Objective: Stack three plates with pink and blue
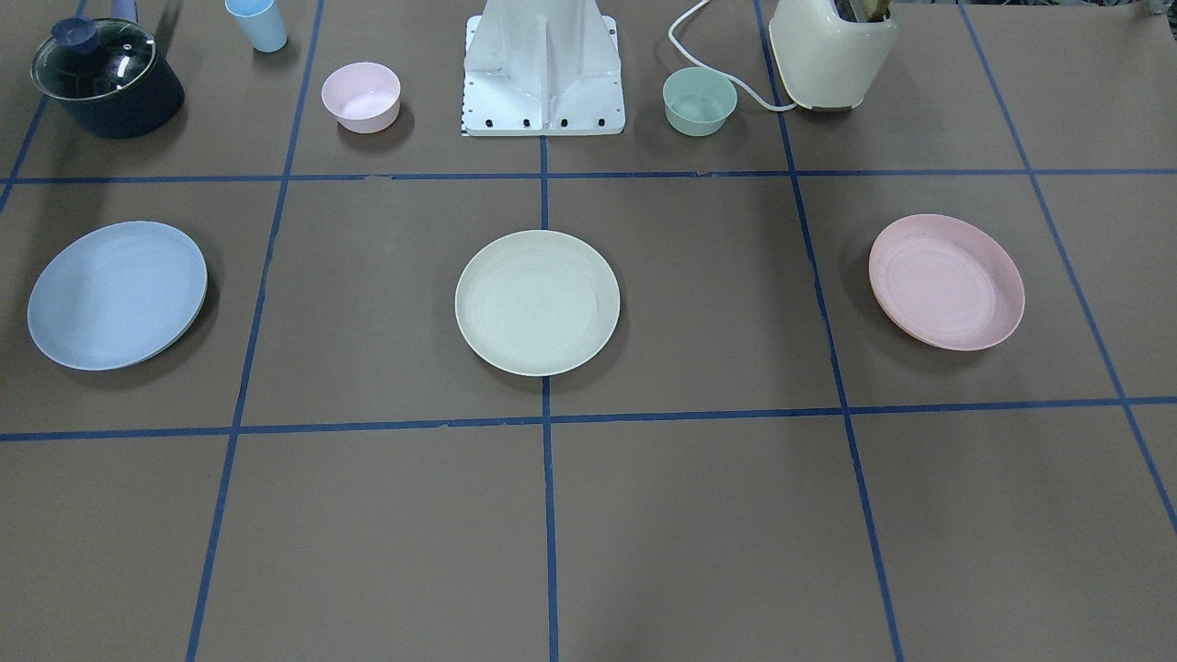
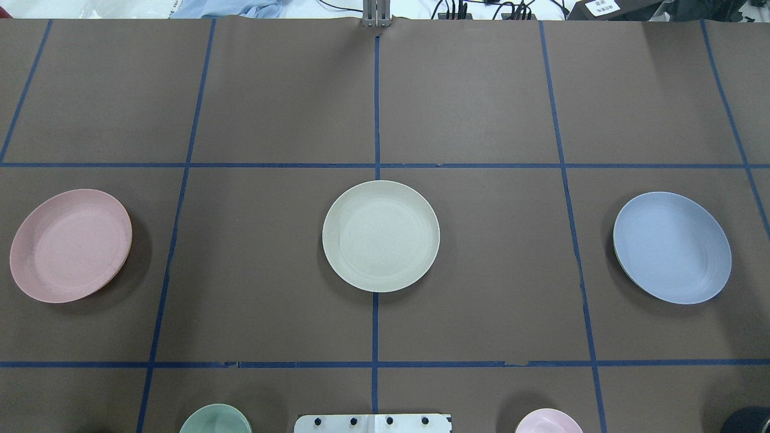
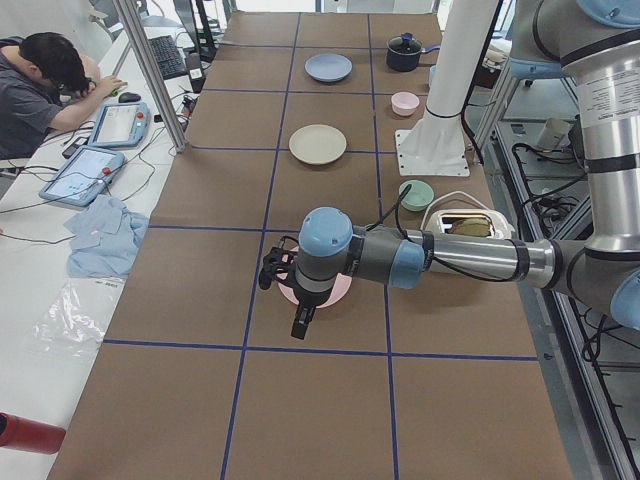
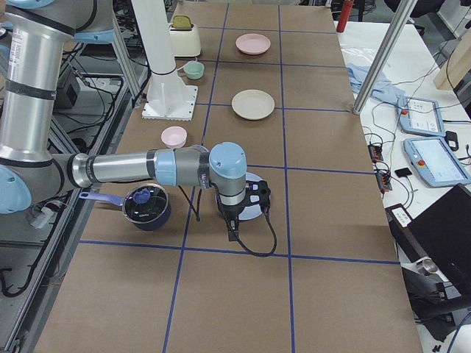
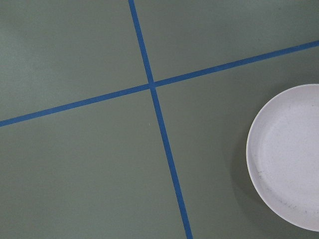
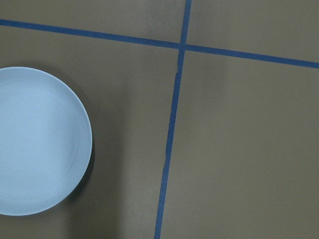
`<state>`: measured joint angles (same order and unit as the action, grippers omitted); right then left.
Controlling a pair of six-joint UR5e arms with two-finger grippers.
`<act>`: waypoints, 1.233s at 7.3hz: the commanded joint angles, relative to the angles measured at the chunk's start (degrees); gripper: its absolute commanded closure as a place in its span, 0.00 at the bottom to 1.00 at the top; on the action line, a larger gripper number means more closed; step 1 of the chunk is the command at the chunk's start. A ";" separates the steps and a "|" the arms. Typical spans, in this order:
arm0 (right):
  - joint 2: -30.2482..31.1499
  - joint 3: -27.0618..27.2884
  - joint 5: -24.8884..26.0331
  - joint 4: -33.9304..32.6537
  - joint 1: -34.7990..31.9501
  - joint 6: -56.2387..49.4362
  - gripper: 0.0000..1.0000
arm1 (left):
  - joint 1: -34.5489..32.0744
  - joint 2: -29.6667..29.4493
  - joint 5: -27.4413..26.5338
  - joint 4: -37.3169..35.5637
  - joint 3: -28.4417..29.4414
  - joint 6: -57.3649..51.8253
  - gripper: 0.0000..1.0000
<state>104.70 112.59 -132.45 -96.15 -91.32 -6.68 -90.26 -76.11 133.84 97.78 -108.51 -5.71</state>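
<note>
Cream round plastic plate (image 1: 537,302) sits at the centre of the brown, blue-taped worktop (image 1: 717,524). It is flanked by the pink round plastic plate (image 1: 946,281) toward the end on the robot's left and the blue round plastic plate (image 1: 117,294) toward the opposite end, all three well apart and unstacked. Left pincer (image 3: 302,322) hangs over the pink plate and right pincer (image 4: 229,215) over the blue; whether either is wide or narrow cannot be told.

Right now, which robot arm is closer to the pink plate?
Left. The left arm hangs near the pink plate; the right arm hangs near the far blue plate.
</note>
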 commanded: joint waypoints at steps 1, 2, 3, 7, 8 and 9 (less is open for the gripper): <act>-0.02 0.00 0.00 0.00 0.00 0.00 0.00 | 0.00 0.00 0.02 0.91 -0.47 0.00 0.00; -0.02 0.09 0.00 0.00 0.00 0.00 0.00 | 0.00 0.00 0.02 1.53 -0.39 0.00 0.00; -0.11 0.26 0.00 0.09 0.00 0.00 0.00 | 0.00 0.00 -0.07 2.14 -0.56 0.00 0.00; -2.46 1.76 -0.35 0.09 0.00 0.43 0.00 | 0.00 -1.91 -0.07 8.39 -0.04 4.36 0.00; -5.70 1.58 -0.44 2.09 0.00 0.79 0.00 | 0.09 -4.46 0.10 8.56 -0.73 7.00 0.00; -6.95 0.54 -0.09 6.64 0.00 0.96 0.00 | 0.09 -8.83 -0.33 12.31 0.39 7.03 0.00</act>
<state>100.05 113.95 -132.77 -93.67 -91.31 -6.01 -90.21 -80.57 133.79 106.99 -108.78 0.03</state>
